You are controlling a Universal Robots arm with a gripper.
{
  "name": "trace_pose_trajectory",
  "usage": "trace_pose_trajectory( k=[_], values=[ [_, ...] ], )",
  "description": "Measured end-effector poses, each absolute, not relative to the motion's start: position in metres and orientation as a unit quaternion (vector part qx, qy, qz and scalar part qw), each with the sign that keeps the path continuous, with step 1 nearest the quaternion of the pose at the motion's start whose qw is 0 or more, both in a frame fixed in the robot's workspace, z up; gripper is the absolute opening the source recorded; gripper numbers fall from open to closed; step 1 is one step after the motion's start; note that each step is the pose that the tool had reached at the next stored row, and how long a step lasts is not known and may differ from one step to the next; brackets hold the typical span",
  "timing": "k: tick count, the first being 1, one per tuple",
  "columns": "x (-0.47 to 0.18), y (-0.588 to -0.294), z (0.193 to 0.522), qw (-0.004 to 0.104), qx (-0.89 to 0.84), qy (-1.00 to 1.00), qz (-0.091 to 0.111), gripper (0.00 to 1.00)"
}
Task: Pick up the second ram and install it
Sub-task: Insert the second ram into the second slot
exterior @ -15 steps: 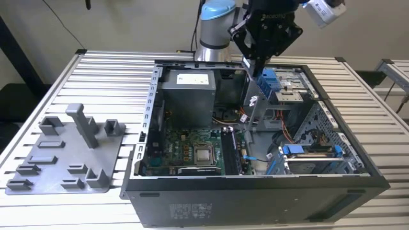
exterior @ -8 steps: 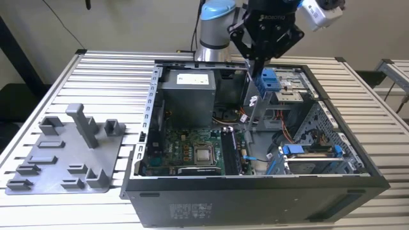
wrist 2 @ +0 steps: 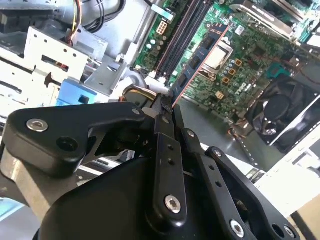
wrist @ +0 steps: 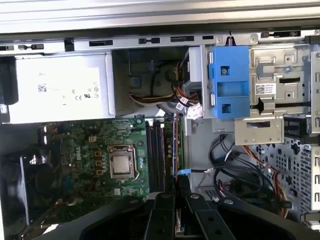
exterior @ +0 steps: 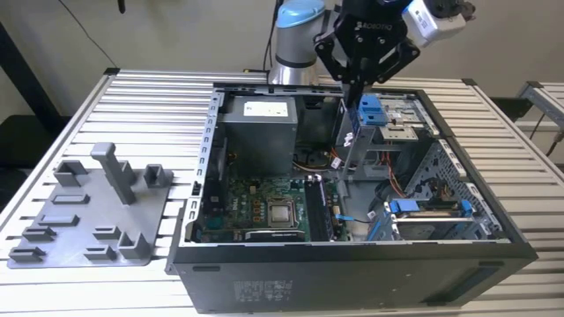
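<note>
In the exterior view, the grey holder tray (exterior: 88, 218) lies at nine o'clock of the open case (exterior: 352, 277). The gripper (exterior: 354, 80) hangs over the case's twelve o'clock side. Its jaws are clenched on one end of the second ram (wrist 2: 197, 60), a thin dark-blue strip with chips and a reddish edge, held in the air above the motherboard (wrist 2: 250, 60). Memory slots (wrist 2: 182, 36) run just beside it. The blue-latched drive cage (exterior: 374, 112) stands close at its three o'clock.

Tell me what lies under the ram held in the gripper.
Under the second ram, held by the gripper, lies the green motherboard: dark memory slots and the silver processor socket. The stick covers the strip of board directly beneath it.
</note>
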State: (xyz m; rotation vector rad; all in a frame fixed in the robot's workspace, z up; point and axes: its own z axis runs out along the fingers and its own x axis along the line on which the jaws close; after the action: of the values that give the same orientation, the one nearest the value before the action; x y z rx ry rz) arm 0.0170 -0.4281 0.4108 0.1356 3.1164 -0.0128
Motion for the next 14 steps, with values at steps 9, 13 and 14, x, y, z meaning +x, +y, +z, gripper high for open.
trace_pose_trajectory(
  k=[9, 13, 14],
  values=[
    [0.014, -0.429, 0.406, 0.010, 0.010, 1.000, -0.004, 0.14],
    [0.005, -0.429, 0.401, 0.010, 0.008, 1.000, -0.004, 0.14],
    [0.004, -0.429, 0.400, 0.010, 0.008, 1.000, -0.004, 0.14]
  ],
)
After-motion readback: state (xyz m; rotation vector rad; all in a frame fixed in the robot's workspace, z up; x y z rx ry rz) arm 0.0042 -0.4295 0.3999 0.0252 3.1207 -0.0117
